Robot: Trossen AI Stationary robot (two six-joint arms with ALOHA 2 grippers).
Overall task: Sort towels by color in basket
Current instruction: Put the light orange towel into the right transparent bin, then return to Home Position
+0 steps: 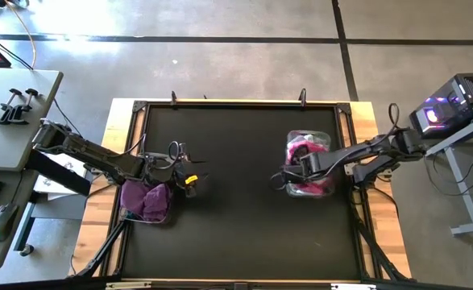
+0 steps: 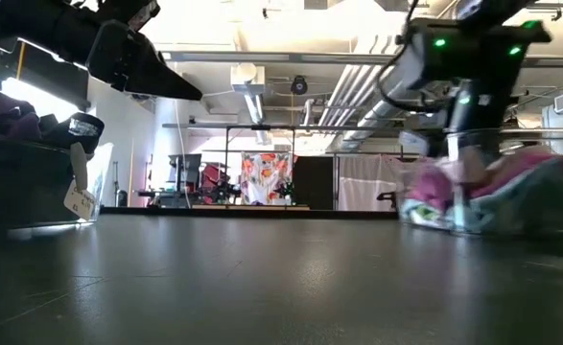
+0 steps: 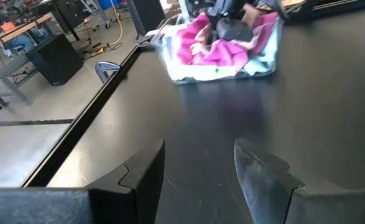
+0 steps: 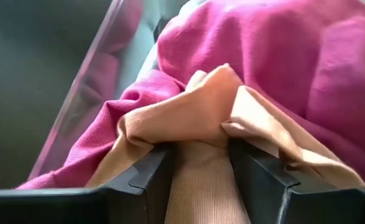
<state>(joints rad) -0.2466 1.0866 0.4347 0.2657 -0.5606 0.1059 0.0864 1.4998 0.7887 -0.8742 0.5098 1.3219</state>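
The right gripper (image 4: 198,165) is down inside the clear basket (image 1: 334,135) near the right edge of the bench (image 1: 236,234), and its fingers (image 4: 146,177) are clenched on a fold of a peach-pink towel (image 4: 201,124) that bunches up between them. A magenta towel (image 4: 281,56) lies heaped just beyond and around that fold, touching it, so a lift will probably drag against it. The basket's clear wall (image 4: 86,93) runs close along one side of the fingers; open room is straight up.

The left gripper (image 3: 198,171) hangs above the bench near its left edge, fingers released and holding nothing, pointing across the bare middle towards the clear basket. Just beside it, against the left edge, a second basket (image 1: 162,217) holds purple towels (image 1: 143,200).

The right arm is plainly the nearer to the pink heap. The bench's centre between the two baskets is open for carrying.
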